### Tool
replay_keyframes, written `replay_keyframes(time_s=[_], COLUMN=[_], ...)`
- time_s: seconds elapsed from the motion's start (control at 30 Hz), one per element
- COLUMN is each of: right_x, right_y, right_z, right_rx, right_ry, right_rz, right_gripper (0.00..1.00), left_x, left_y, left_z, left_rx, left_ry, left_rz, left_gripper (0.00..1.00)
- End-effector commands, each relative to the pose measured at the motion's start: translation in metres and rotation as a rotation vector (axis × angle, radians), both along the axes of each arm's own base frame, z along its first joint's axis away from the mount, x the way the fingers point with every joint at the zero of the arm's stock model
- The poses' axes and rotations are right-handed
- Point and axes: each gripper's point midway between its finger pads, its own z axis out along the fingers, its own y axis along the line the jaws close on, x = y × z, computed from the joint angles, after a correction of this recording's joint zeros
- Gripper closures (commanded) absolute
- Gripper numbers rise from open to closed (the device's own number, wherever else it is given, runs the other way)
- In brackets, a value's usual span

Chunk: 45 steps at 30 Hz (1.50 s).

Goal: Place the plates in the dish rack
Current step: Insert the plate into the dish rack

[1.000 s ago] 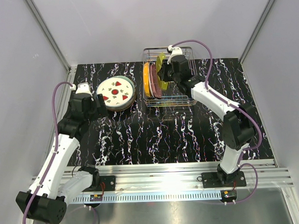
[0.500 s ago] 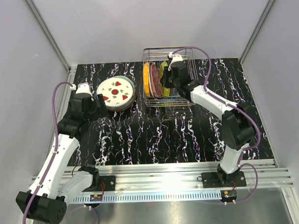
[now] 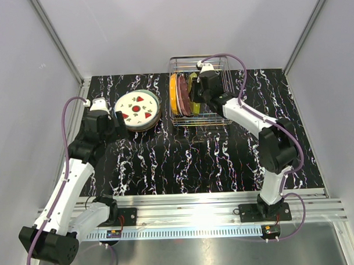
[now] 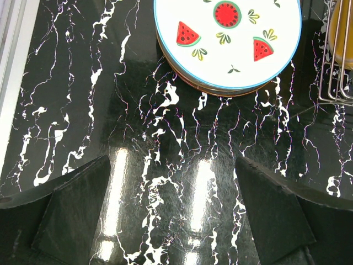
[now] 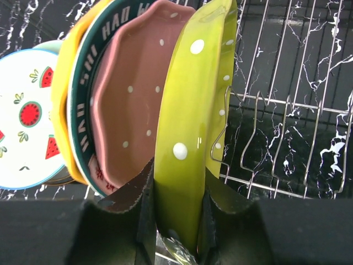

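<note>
Nearest, well off to the left of the dish rack (image 3: 212,62): left gripper (image 4: 172,163) spread as wide as it goes, holding nothing, hanging over the black marbled table (image 4: 165,110).

Just beyond those fingers, between them and the dish rack's left wall: a stack of plates lying flat, topped by a white watermelon plate (image 4: 229,38) with a thin blue rim. Beneath it, the brown edge (image 4: 220,91) of another plate peeking out. Rest of the stack hidden, count not to be told. Close beside the dish rack, yet apart from its wire.

At the dish rack itself: right gripper (image 5: 177,212), reaching in from the rack's near right side, clamped on the rim of a lime-green dotted plate (image 5: 193,110) with one finger against each face. Plate upright on edge inside the dish rack; whether resting on the bottom wires cannot be told.

Left of it, in order toward the dish rack's left wall, three more upright plates, packed close: pink scalloped plate (image 5: 132,110), dark-rimmed plate (image 5: 88,118) with white lettering, orange plate (image 5: 63,94).

Right of the lime-green plate — upright wire dividers (image 5: 287,116) of the dish rack's right half.
</note>
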Motion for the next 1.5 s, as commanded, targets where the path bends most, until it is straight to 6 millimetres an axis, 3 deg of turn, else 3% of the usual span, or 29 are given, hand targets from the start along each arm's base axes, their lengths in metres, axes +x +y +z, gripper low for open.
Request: replay_keyframes(time_s=[0.0,0.23,0.47,0.7,0.8,0.93,1.1,1.3,1.47], right_x=[0.024,0.028,0.026,0.019,0.012,-0.006,-0.037,-0.088,-0.13], right_y=[0.015,0.015,0.021,0.017,0.012,0.003,-0.009,-0.037,-0.064], right_z=[0.074,0.066,0.068,0.083,0.098,0.129,0.144,0.124,0.089], right_rx=[0.098,0.071,0.086,0.094,0.1,0.124,0.137,0.163,0.169], right_ry=[-0.193,-0.168,-0.162,-0.178,-0.201,-0.249,-0.282,-0.295,-0.269], right_rz=[-0.003,-0.002,0.023,0.025,0.026,0.034,0.063,0.062,0.032], right_gripper=[0.71,0.57,0.55,0.53,0.5,0.47,0.45,0.48,0.5], left_x=[0.007,0.008,0.007,0.008,0.007,0.006,0.01,0.023,0.039], left_y=[-0.003,-0.003,-0.005,-0.006,-0.006,-0.002,0.001,-0.01,-0.025], left_z=[0.011,0.01,0.009,0.009,0.009,0.008,0.002,-0.019,-0.031], left_rx=[-0.018,-0.018,-0.021,-0.023,-0.02,-0.017,-0.014,-0.144,-0.388], left_ry=[-0.06,-0.057,-0.05,-0.05,-0.047,-0.045,-0.026,0.065,0.122], left_rz=[-0.01,-0.013,-0.021,-0.025,-0.027,-0.004,0.034,0.041,0.032], left_gripper=[0.01,0.01,0.01,0.01,0.01,0.01,0.01,0.01,0.01])
